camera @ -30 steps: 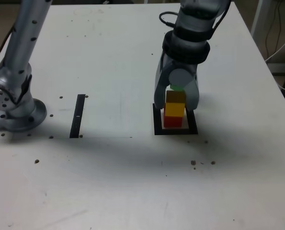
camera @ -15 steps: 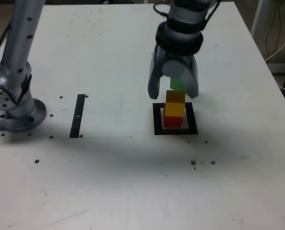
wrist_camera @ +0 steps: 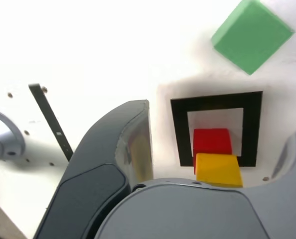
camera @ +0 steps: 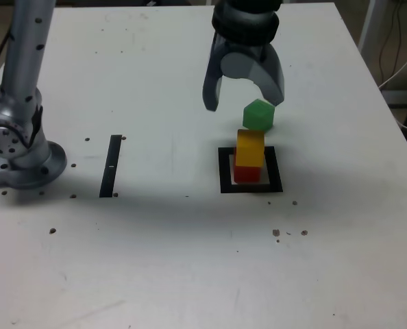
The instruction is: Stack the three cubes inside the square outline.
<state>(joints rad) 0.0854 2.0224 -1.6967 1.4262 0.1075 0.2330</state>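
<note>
The gripper [camera: 243, 92] hangs above the counter [camera: 190, 260] toward its far edge, with its fingers [camera: 212, 89] spread wide and nothing between them.

The green cube [camera: 258, 115] is clear of both fingers. It sits turned cornerwise, just beyond the top of the stack and toward the far edge of the counter. In the wrist view the green cube [wrist_camera: 251, 35] appears outside the black frame, rotated against its edges. Whether it rests on the counter or is in the air cannot be told from either view.

The yellow cube [camera: 250, 148] stands on the red cube [camera: 247, 173]; the two touch, and the yellow one is shifted slightly off the red (the wrist view shows the yellow cube [wrist_camera: 218, 170] overhanging one side of the red cube [wrist_camera: 212, 142]). Both stand within the white centre of the square outline [camera: 225, 171], which lies to the exterior view's right of the counter's middle. The wrist view confirms the red cube inside the square outline [wrist_camera: 180, 134], with white margin showing around it.

A narrow black strip [camera: 112, 165] lies flat on the counter well apart from the outline, on the exterior view's left. The arm's base [camera: 18, 154] is mounted near the counter's left edge in the exterior view. Small dark specks [camera: 289, 233] dot the counter surface nearer the front edge.
</note>
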